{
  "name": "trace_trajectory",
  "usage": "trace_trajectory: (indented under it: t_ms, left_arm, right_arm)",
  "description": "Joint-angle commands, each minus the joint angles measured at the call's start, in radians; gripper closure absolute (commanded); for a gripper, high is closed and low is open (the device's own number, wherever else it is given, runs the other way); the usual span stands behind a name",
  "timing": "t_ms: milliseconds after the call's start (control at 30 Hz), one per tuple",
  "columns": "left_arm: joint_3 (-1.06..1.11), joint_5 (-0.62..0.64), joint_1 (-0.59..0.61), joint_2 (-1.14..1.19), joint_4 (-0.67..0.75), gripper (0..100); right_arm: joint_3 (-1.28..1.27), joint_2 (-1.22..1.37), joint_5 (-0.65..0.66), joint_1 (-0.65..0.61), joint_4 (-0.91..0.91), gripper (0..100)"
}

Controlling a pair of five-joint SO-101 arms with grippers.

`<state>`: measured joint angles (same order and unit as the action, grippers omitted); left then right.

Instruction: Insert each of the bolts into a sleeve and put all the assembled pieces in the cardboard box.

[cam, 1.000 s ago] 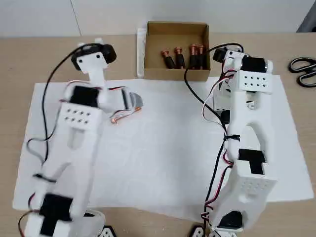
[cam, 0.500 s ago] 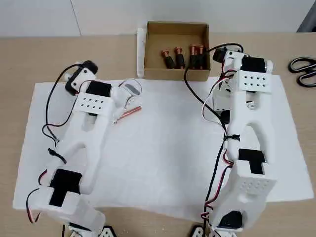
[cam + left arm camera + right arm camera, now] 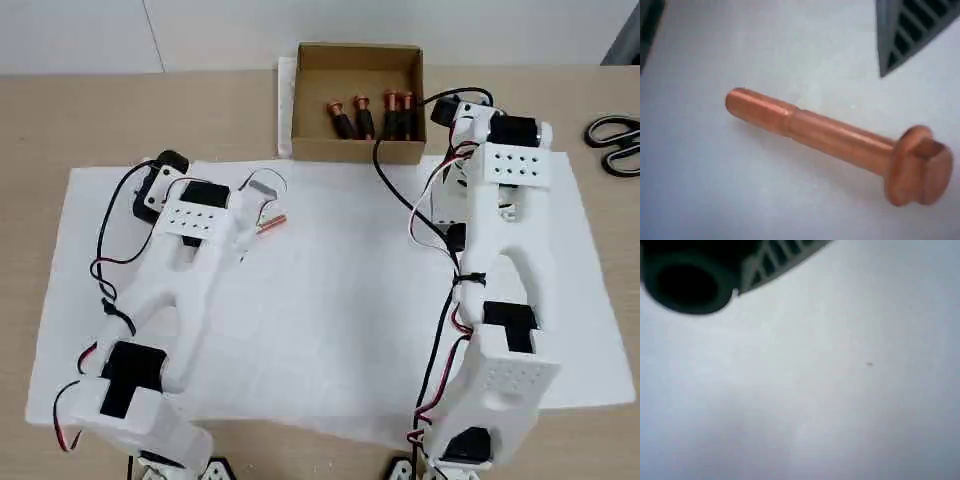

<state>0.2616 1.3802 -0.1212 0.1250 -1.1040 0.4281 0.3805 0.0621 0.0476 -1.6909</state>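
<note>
The cardboard box [image 3: 355,152] stands behind the far edge of the paper sheet [image 3: 340,330], with assembled pieces [image 3: 372,115] inside (side by side). One bolt [image 3: 268,225] lies on the sheet, left of the box and nearer the arms. Scissors [image 3: 615,143] lie on the table [image 3: 60,120], far to the right.

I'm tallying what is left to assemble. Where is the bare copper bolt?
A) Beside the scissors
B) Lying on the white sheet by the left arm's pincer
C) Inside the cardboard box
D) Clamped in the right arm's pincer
B: the bolt lies flat on the white sheet, without a sleeve, just beside the left pincer.
</note>
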Motion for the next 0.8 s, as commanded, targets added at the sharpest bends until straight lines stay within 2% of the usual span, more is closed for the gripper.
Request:
trace_trajectory:
  t_ms: [0,300,633,767]
  left_arm:
    - [0.005,0.008,0.038,-0.005,0.029,72]
    - [-0.013,0.006,0.086,0.158,0.049,72]
    - [-0.030,0.006,0.080,0.172,0.041,72]
    - [-0.030,0.003,0.080,0.172,0.038,85]
  right_arm:
    - [0.038,-0.065,0.002,0.004,-0.013,94.6]
    - [0.038,-0.065,0.002,0.002,-0.013,94.6]
    - [0.038,-0.065,0.002,0.002,-0.013,94.6]
    - [0.038,-0.065,0.002,0.002,-0.013,94.6]
